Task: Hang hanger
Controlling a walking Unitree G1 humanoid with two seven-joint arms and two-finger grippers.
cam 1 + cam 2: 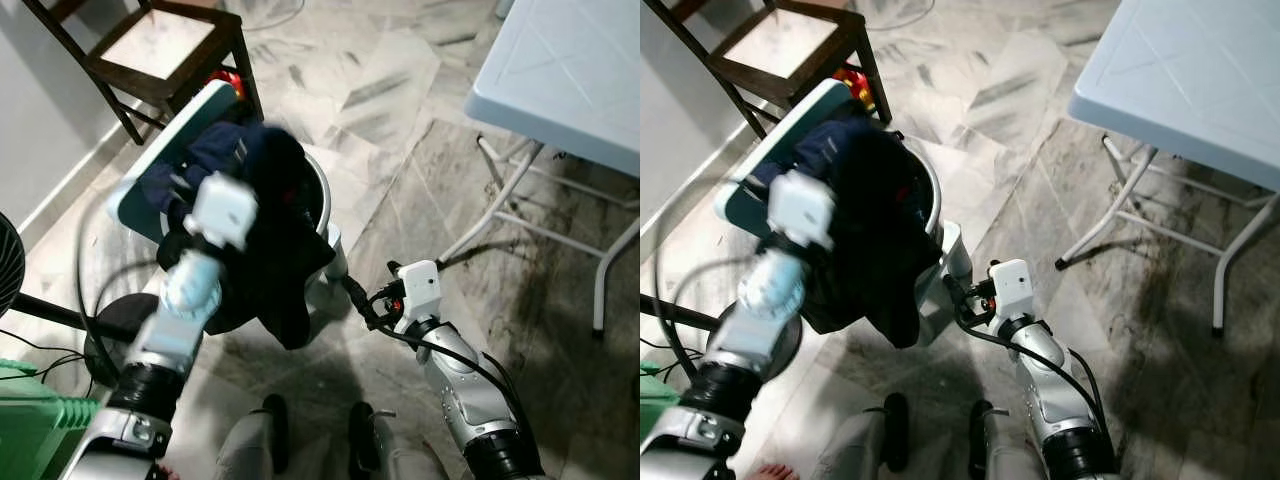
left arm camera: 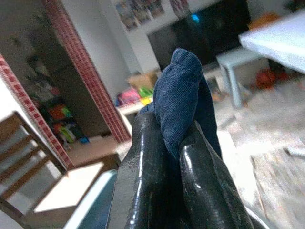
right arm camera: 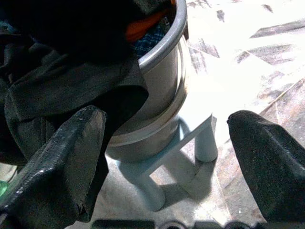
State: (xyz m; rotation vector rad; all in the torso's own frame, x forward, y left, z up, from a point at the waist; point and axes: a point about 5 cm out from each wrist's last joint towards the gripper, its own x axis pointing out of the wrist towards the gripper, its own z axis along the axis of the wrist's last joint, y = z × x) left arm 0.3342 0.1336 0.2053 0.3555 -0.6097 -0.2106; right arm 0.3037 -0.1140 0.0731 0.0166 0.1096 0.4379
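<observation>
My left gripper (image 2: 174, 138) is raised and shut on a fold of a navy garment (image 2: 183, 95). The dark cloth (image 1: 270, 240) hangs from it in a blurred bundle over a metal basin (image 3: 162, 71). That basin stands on a small white stool (image 3: 190, 138) and holds more clothes, some orange and blue. My right gripper (image 1: 362, 297) is low beside the stool, open, with its fingers (image 3: 62, 162) spread toward the basin and nothing between them. The garment's lower end drapes past the basin's rim.
A teal board (image 1: 165, 150) leans behind the basin, below a dark wooden chair (image 1: 165, 50). A white folding table (image 1: 570, 70) stands at the right with its legs on the marble floor. A fan base (image 1: 120, 330) and a green crate (image 1: 40, 420) sit at the left.
</observation>
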